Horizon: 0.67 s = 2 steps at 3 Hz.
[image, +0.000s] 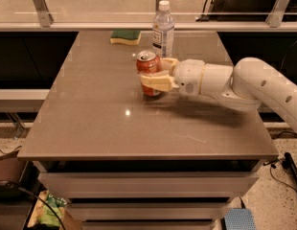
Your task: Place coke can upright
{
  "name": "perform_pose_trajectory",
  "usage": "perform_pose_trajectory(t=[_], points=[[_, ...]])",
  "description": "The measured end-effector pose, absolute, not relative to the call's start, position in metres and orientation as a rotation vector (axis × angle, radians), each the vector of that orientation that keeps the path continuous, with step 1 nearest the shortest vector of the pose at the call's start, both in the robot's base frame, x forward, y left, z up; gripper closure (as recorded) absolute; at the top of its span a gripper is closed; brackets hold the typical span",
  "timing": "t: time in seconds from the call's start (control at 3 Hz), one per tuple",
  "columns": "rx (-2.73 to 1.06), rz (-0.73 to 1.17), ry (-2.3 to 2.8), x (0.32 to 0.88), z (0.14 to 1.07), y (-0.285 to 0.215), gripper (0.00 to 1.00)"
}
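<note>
Here's the gripper (152,73), mid-desk toward the far edge, its cream fingers (155,82) looking like matt plastic, clamped on the coke can (148,65), which is glossy red-orange painted metal under a bright silver top. The arm (244,83) coming in over the right edge wears a smooth white plastic shell with a soft sheen, and the desk (91,119) is a smooth grey-brown slab, semi-glossy, throwing back a small spot of light. By the far edge, the water bottle (163,30) is clear shiny plastic with a matt white cap, and the sponge (126,36) looks rough green over yellow foam.
</note>
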<state>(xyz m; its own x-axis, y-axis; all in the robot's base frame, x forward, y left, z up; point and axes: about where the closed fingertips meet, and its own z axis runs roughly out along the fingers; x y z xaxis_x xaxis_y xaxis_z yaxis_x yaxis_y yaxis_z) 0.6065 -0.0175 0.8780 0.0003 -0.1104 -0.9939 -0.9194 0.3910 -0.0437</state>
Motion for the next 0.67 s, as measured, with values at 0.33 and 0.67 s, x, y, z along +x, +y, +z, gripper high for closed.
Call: perform_pose_trajectory(t=[0.33, 0.67], points=[[-0.955, 0.865, 1.448, 0.6095, 0.8653, -0.0213, 1.0], [-0.959, 0.867, 1.445, 0.6091, 0.8659, -0.0188, 0.83]])
